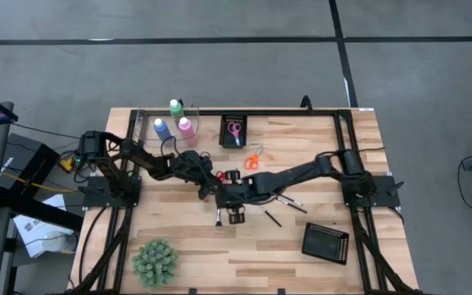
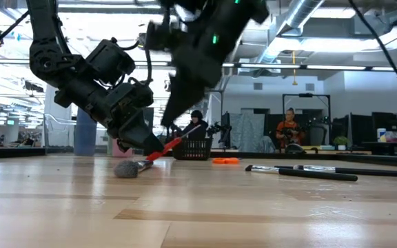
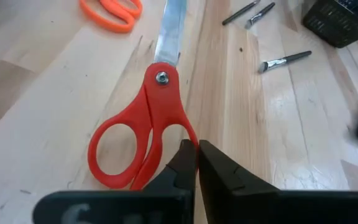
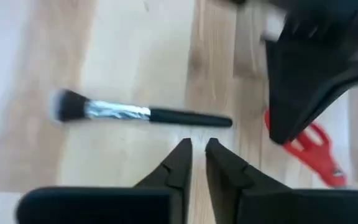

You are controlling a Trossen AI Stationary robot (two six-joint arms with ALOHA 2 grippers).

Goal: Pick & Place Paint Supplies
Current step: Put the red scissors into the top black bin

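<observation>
Red-handled scissors (image 3: 154,118) are held up just right of centre-left over the table, and my left gripper (image 3: 197,149) is shut on their handle. A dark-handled brush with a grey fluffy head (image 4: 135,114) lies flat on the wood near the middle. My right gripper (image 4: 197,149) hangs above and beside it, its fingers a little apart with nothing between them. Blue (image 1: 161,127), pink (image 1: 186,125) and green (image 1: 175,107) bottles stand at the far left. Orange scissors (image 1: 253,160) lie flat on the wood. Pink scissors (image 1: 234,129) lie in a black mesh tray (image 1: 234,120). My left gripper pinches the rim of the red scissors' handle (image 3: 190,138) between its two shut fingers, at the loop beside the large one. The fingers come slanting down from the table's left. In the low view the scissors (image 2: 178,141) slant upward away from the fingertips.
Three more thin brushes (image 1: 273,217) (image 1: 289,202) lie right of the middle. A second black mesh tray (image 1: 326,242) sits near the front right, and a spiky green plant (image 1: 155,260) at the front left. People sit in the room beyond the table.
</observation>
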